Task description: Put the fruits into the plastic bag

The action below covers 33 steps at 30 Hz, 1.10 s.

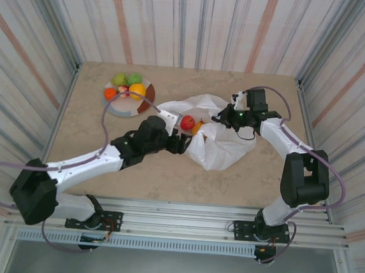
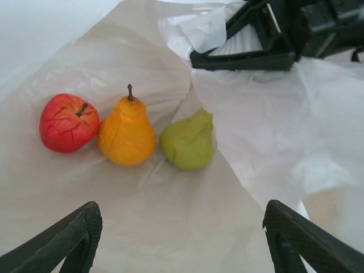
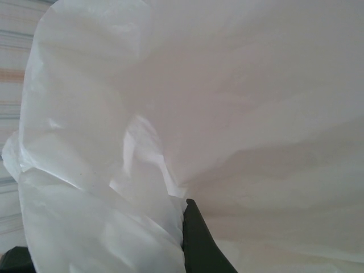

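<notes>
Top view: left tool [image 1: 183, 142] sits at the mouth of the plastic bag [image 1: 223, 151], mid-desk [image 1: 80, 134]. Right tool [image 1: 222, 119] is at the bag's far rim. Five fruits wait on the plate [image 1: 124, 110], far left, with the orange fruit [image 1: 137, 92] nearest the bag.

Left wrist: my tool [image 2: 182, 242] is spread wide and empty. Red apple [image 2: 68, 122], orange pear [image 2: 126, 133] and green pear [image 2: 187, 145] lie in a row on the bag film, each close to the next. Right tool [image 2: 267, 37] looks clamped on the rim.

Right wrist: bag film [image 3: 239, 114] drapes over one finger [image 3: 196, 244], consistent with a pinch.

My read: three in, five to go. I'd back out straight to avoid snagging film, hold the rim up, and take the orange fruit next.
</notes>
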Available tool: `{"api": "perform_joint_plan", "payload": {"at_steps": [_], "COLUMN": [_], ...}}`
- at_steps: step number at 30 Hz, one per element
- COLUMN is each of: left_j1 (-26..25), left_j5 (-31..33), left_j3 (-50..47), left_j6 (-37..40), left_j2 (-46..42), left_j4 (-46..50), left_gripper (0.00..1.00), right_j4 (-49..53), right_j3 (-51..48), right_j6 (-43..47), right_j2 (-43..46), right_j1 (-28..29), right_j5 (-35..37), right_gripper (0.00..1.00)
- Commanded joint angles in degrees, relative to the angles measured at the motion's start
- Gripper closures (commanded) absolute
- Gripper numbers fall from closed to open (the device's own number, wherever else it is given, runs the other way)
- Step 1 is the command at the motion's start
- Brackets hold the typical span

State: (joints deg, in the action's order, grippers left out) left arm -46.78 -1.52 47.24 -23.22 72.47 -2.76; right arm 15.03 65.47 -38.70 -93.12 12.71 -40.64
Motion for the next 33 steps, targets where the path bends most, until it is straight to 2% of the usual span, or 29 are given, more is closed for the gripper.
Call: {"api": "perform_joint_plan", "payload": {"at_steps": [1,4,7,11,18,22,25,29,33], "left_j1": [0.0,0.7,3.5,8.2,10.4,11.2,11.3,11.2,10.6], "left_j5": [-1.4,0.4,3.7,0.2,-3.1,-4.5,-5.7,-9.2,-13.5], "left_j3": [-4.0,-6.7,-8.5,-11.4,-9.0,-7.2,-6.7,-6.4,-7.3], "left_j6": [-1.4,-3.3,-11.5,-19.1,-21.1,-21.8,-22.7,-22.9,-22.2], "left_j2": [-5.7,-8.8,-9.9,-7.6,2.6,8.5,12.2,14.5,12.1], "left_j4": [1.7,2.0,4.3,0.1,-6.7,-10.4,-13.5,-16.8,-18.8], "left_gripper": [0.20,0.20,0.19,0.19,0.18,0.22,0.32,0.56,0.81], "right_j4": [0.0,-0.3,-0.3,-0.4,-0.4,-0.5,-0.3,1.2,8.5], "right_j3": [0.9,1.1,1.1,1.1,1.1,1.1,1.1,1.9,5.3], "right_j6": [0.9,0.8,0.7,0.7,0.6,0.6,0.7,2.0,7.7], "right_j2": [-1.0,-1.3,-1.5,-1.5,-1.5,-1.7,-1.6,-1.3,-0.3], "right_j1": [-0.2,-0.2,-0.1,-0.1,0.2,0.5,0.4,0.4,0.2], "right_j5": [-1.0,-1.0,-1.1,-1.1,-1.0,-0.9,-0.9,-0.6,2.8], "right_gripper": [1.00,1.00,1.00,1.00,1.00,1.00,1.00,1.00,1.00]}}
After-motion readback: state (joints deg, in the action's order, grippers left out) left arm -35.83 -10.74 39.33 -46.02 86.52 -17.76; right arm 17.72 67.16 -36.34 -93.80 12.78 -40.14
